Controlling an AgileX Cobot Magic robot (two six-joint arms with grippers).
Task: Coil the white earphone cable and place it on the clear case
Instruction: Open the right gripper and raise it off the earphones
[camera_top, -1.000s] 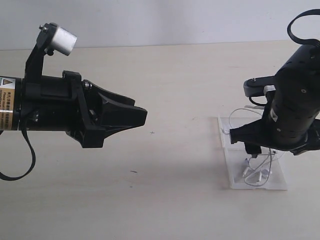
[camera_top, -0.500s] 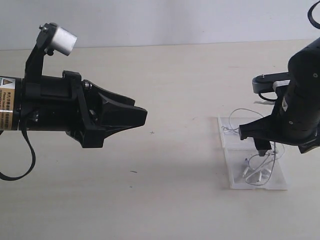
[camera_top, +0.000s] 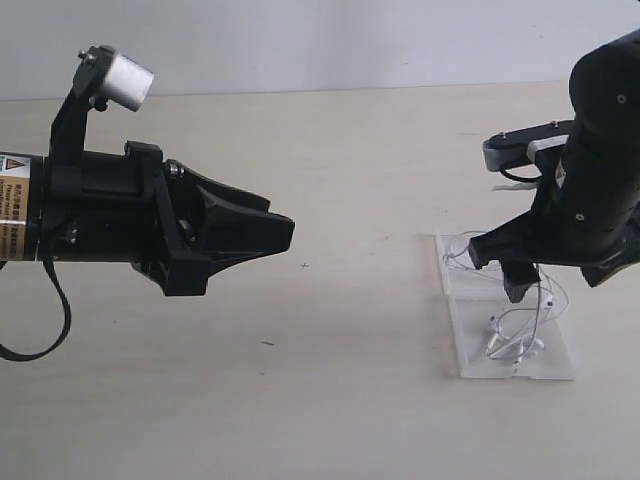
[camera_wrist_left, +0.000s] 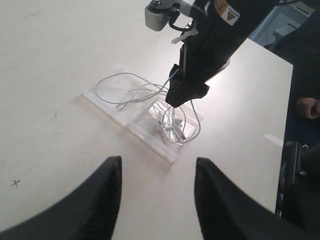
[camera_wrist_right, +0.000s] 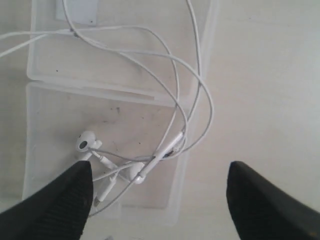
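The white earphone cable (camera_top: 520, 325) lies in loose loops on the clear case (camera_top: 470, 355), on the right of the table. Its earbuds (camera_wrist_right: 86, 141) and inline remote (camera_wrist_right: 165, 152) rest on one half; other loops (camera_wrist_right: 130, 52) cross the half with the white sticker (camera_wrist_right: 80, 10). One loop hangs past the case's edge. My right gripper (camera_top: 515, 285) hovers open above the case, nothing between its fingers (camera_wrist_right: 65, 200). My left gripper (camera_top: 275, 232) stands open far to the left, pointing toward the case (camera_wrist_left: 112, 110), with nothing in it.
The case sits on a pale beige tabletop (camera_top: 350, 380). A small dark cross mark (camera_top: 305, 265) lies on the table between the two grippers. A wall rises behind the table's far edge.
My right gripper has risen off the case and shifted slightly back; the cable stays lying on the case. The left arm has not moved.
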